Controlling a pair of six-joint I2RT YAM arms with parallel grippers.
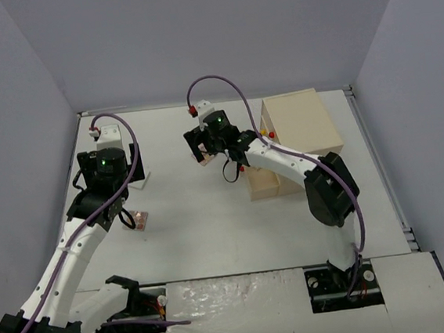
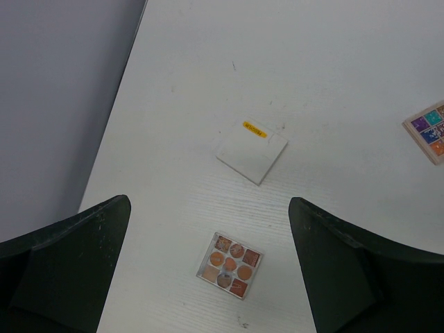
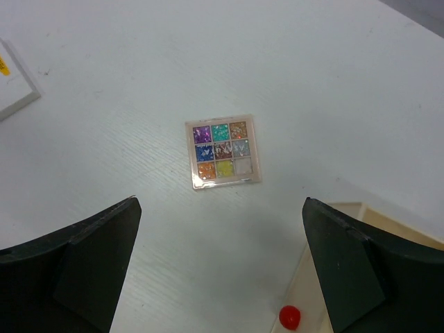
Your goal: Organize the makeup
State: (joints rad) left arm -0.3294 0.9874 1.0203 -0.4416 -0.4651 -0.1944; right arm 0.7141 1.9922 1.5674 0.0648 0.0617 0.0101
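Observation:
My left gripper (image 2: 209, 208) hovers open above an orange-toned eyeshadow palette (image 2: 230, 266), which lies on the table between its fingers. A white square palette case, face down, lies a little beyond it. My right gripper (image 3: 220, 205) hangs open above a multicolour eyeshadow palette (image 3: 222, 151), empty and apart from it. From above, the left gripper (image 1: 109, 173) is over the left side, with the orange palette (image 1: 140, 219) and white case beside the arm. The right gripper (image 1: 218, 145) is mid-table over its palette (image 1: 207, 159). No other makeup shows.
A beige wooden drawer box (image 1: 300, 123) stands at the back right, with one drawer (image 1: 264, 182) pulled out toward the right gripper. A red knob (image 3: 290, 317) and the drawer rim (image 3: 364, 215) sit just under the right fingers. Grey walls close the table's left, back and right.

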